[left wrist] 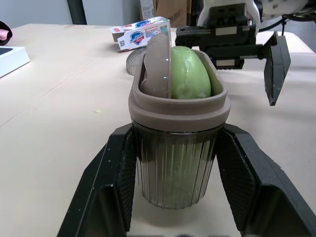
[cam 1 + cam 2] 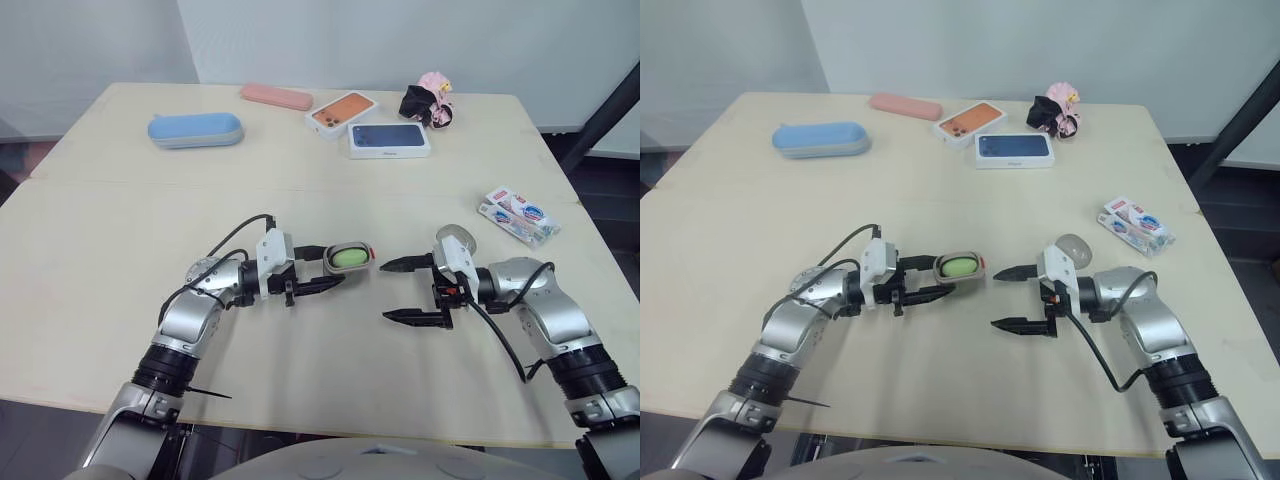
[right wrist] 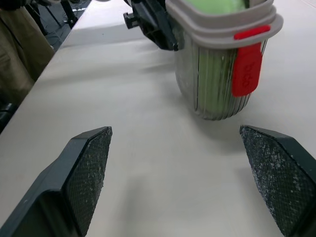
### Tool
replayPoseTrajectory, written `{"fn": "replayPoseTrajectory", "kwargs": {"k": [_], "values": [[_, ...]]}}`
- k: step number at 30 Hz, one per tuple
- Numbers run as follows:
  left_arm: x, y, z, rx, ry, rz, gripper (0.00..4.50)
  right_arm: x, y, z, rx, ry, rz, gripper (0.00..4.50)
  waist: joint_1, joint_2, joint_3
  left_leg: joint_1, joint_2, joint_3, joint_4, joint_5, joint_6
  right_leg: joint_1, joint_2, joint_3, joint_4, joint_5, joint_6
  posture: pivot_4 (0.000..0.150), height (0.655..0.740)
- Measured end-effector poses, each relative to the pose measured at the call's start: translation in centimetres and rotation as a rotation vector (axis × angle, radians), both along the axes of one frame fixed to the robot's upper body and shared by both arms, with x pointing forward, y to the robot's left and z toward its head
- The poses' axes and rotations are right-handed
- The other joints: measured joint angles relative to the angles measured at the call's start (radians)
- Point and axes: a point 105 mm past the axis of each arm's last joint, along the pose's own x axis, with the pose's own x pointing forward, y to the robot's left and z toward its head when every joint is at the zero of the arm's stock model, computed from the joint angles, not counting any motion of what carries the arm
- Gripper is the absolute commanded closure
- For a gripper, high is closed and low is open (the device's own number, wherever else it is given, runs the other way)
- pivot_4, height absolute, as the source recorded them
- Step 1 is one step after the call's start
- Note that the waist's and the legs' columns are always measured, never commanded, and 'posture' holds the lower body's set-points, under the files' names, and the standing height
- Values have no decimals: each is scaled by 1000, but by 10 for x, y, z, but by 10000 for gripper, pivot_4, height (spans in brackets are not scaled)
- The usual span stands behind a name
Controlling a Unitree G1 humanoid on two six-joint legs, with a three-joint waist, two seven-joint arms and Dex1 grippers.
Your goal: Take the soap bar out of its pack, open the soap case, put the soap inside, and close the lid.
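Observation:
A grey ribbed soap case (image 2: 348, 256) with a taupe rim is held just above the table centre, my left gripper (image 2: 335, 267) shut on its sides. A green soap bar (image 1: 190, 74) sits inside it, beside a taupe insert (image 1: 155, 66). The case carries a red latch tab (image 3: 247, 61). My right gripper (image 2: 387, 291) stands open a short way to the right of the case, its fingers (image 3: 89, 168) pointing at it with nothing between them. A round clear lid (image 2: 456, 238) lies behind the right gripper. The white, blue and red soap pack (image 2: 517, 215) lies at the right.
At the back of the table are a blue oblong case (image 2: 196, 129), a pink case (image 2: 276, 96), an orange phone box (image 2: 341, 112), a dark blue phone box (image 2: 389, 139) and a black-and-pink toy (image 2: 428, 103). A seam crosses the tabletop.

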Motion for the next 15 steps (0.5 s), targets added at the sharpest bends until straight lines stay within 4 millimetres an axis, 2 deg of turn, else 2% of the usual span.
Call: {"fn": "replayPoseTrajectory", "kwargs": {"k": [15], "values": [[-9, 1, -4, 37, 28, -72, 26300, 5, -3, -5, -5, -109, -37, 408, -9, 0, 0, 0, 0, 0, 0, 0, 1, 0, 0, 0, 0, 0, 0, 1500, 7400]]}}
